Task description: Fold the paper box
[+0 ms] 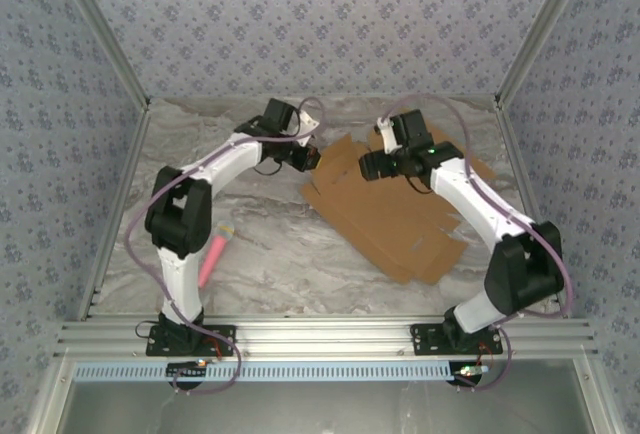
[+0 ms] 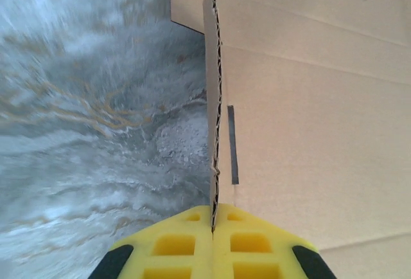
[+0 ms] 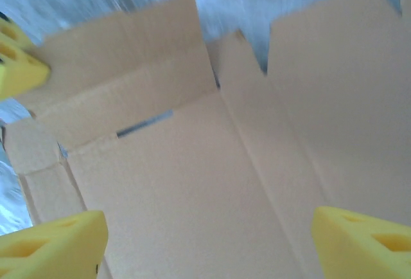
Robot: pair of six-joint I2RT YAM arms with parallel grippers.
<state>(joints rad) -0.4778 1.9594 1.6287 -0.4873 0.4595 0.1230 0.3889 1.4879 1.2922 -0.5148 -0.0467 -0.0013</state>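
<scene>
On the back right part of the grey marbled desk, your flat brown die-cut cardboard sheet, the paper box, lay mostly unfolded, with its near corner pointing toward the right arm's base. Its left edge flap was lifted. Your left end effector was clenched on that flap's corrugated edge, and the yellow pads met on the board with no gap. From the right wrist you could see the same flap tilted up along its crease, a thin dark slot just beside the fold.

Your right end effector was released, jaws spread wide over the middle panel, grasping nothing. Whether it touched the board, can't tell.

Judgement: first side-flap fold, early in the task.

Risks for you:
- The pinch looked shallow, right at the edge, so the flap could slip out if you swung it fast.
- Nothing visibly pinned the sheet, so pulling the flap could drag or spin the whole paper box instead of creasing it.
- Bending off the scored line, near the slot, could buckle or tear the board.
- The small pink stick lay well apart by the left arm, probably no trouble.
</scene>
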